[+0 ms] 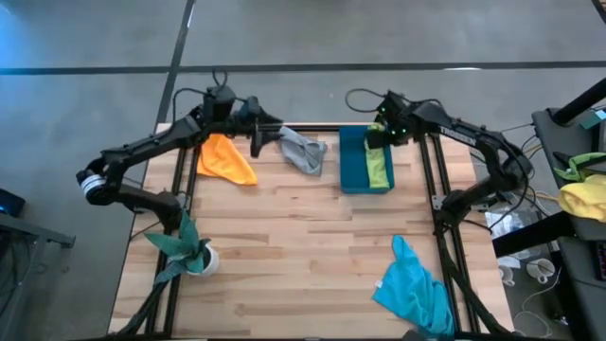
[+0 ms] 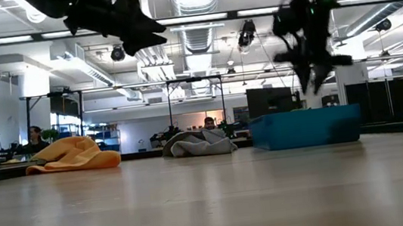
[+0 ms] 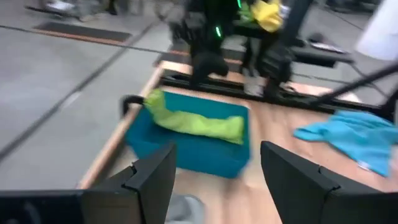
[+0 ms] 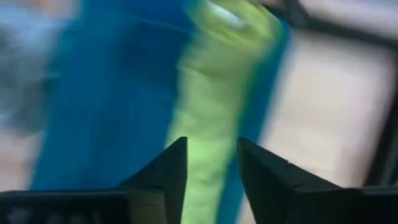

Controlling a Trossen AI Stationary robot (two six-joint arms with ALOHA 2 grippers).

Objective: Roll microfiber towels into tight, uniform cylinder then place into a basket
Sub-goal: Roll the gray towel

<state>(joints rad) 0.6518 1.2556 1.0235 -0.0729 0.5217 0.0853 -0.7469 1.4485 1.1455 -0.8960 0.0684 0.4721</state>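
A rolled lime green towel lies lengthwise in the teal-blue basket at the table's far right, along the basket's right wall. My right gripper hovers open above the basket's far end, pointing down at the roll, clear of it. My left gripper hangs open above the far edge, between the crumpled orange towel and the crumpled grey towel, and holds nothing. A turquoise towel lies spread out near the front right corner.
A leafy plant in a white pot stands at the near left. A yellow and green cloth heap lies off the table to the right. Bare wood fills the table's middle and near part. Dark frame rails run along both sides.
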